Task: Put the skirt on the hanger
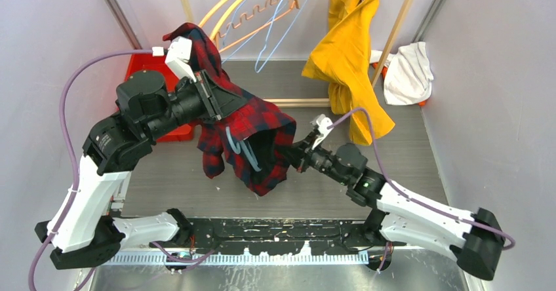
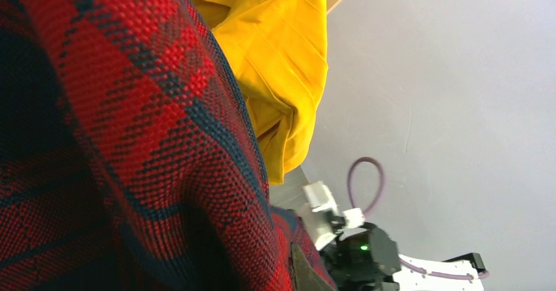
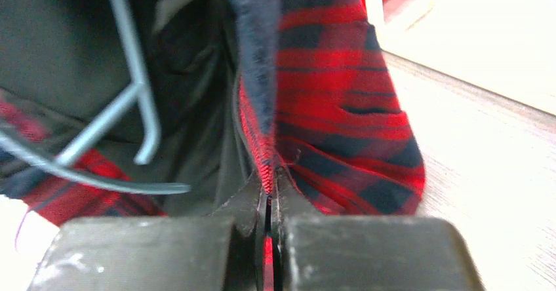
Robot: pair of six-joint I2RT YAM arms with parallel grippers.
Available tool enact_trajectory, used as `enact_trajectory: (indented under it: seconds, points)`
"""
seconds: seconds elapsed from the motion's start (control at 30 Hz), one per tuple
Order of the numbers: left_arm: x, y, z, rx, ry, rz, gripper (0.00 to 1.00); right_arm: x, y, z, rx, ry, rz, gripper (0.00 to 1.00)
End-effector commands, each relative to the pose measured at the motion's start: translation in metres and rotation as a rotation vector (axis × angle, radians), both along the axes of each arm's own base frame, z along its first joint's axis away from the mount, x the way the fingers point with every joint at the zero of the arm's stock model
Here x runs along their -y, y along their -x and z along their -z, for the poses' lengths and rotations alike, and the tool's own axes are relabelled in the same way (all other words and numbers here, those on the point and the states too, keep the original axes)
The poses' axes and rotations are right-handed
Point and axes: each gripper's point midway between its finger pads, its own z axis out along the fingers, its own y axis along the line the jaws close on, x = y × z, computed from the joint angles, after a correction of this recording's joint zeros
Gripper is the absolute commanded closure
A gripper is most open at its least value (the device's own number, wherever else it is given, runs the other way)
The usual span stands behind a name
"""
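Note:
The red and navy plaid skirt (image 1: 262,127) hangs in the air over the table, draped over my left gripper (image 1: 221,102). It covers about the left half of the left wrist view (image 2: 131,140) and hides the left jaws there, apart from one dark fingertip (image 2: 305,271). A pale blue wire hanger (image 1: 235,145) shows inside the skirt's opening, and in the right wrist view (image 3: 141,101) as grey wire. My right gripper (image 1: 293,152) is shut on the skirt's edge (image 3: 341,107), with the hem pinched between its jaws (image 3: 270,186).
A yellow garment (image 1: 347,55) hangs from the rack at the back, also in the left wrist view (image 2: 275,48). Orange and blue spare hangers (image 1: 256,9) hang beside it. A white cloth (image 1: 410,71) lies back right. A red bin (image 1: 141,68) stands behind the left arm.

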Motion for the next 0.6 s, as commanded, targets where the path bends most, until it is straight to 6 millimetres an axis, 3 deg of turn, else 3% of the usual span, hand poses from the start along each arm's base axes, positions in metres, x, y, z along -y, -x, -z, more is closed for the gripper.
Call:
enact_trajectory:
  seconds: [0.0,0.13,0.4,0.57]
  points:
    - [-0.010,-0.008,-0.064,0.252,0.167,-0.059,1.00,0.019,0.016,-0.056,0.027,-0.080,0.001,0.99]
    - [-0.011,-0.021,-0.064,0.304,0.155,-0.106,1.00,0.025,0.032,-0.075,-0.014,-0.062,-0.048,0.99]
    - [-0.018,-0.036,-0.074,0.418,0.170,-0.188,1.00,0.039,0.058,-0.085,-0.128,0.001,-0.104,0.99]
    - [-0.020,-0.033,-0.086,0.451,0.244,-0.194,1.00,0.042,0.061,-0.073,-0.191,0.052,-0.096,0.99]
